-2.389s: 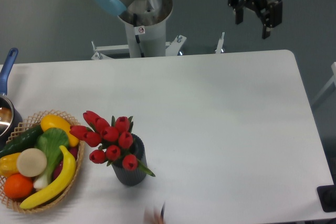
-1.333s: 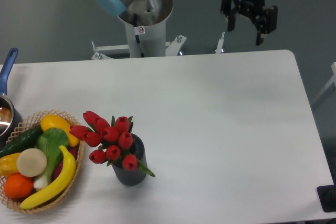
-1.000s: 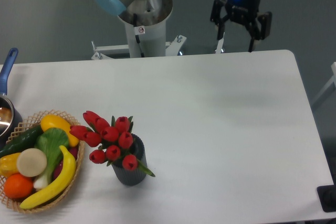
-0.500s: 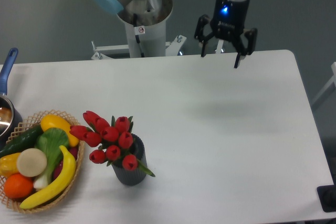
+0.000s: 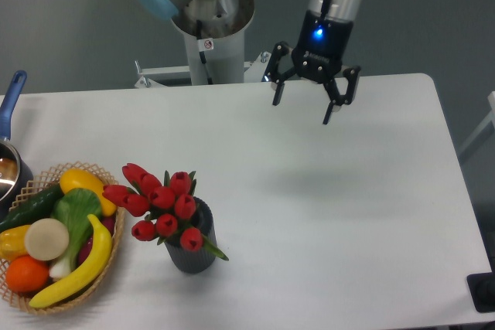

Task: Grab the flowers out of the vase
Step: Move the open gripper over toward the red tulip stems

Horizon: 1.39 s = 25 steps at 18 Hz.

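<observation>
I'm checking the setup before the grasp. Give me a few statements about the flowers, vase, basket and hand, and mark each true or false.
1. The flowers stand in the vase. True.
2. The hand is shut on the flowers. False: it is open, up near the table's far edge, holding nothing.
3. The basket sits left of the vase. True.
4. The vase lies on its side. False: it stands upright.
5. A banana lies in the basket. True.

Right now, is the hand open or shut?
Open: the hand hangs over the table, its two fingers spread apart, holding nothing.
</observation>
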### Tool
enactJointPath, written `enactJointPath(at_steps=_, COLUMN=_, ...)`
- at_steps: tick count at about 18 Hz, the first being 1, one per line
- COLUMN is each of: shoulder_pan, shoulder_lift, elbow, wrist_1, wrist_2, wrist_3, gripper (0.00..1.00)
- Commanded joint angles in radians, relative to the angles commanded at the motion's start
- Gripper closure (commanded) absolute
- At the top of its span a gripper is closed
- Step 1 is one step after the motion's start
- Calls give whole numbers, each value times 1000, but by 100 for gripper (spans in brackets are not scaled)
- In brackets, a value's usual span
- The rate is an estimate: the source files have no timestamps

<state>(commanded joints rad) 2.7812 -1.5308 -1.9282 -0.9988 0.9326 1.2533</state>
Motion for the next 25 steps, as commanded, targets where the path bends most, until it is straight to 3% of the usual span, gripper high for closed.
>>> enactJointPath(at_steps=7, shoulder_pan=-71, shoulder_lift=-52, elbow=3, wrist_1=83, wrist_2=-44, wrist_3=-28, gripper=0)
enactJointPath(at_steps=17, shoulder_pan=-95, shoulder_lift=-104, elbow=3, wrist_1=91, wrist_2=-247, wrist_3=-18, gripper=0)
enactJointPath(at_steps=25, shoulder_pan=-129, shoulder_lift=-143, elbow=21, wrist_1=123, wrist_2=-244, wrist_3=-29, gripper=0)
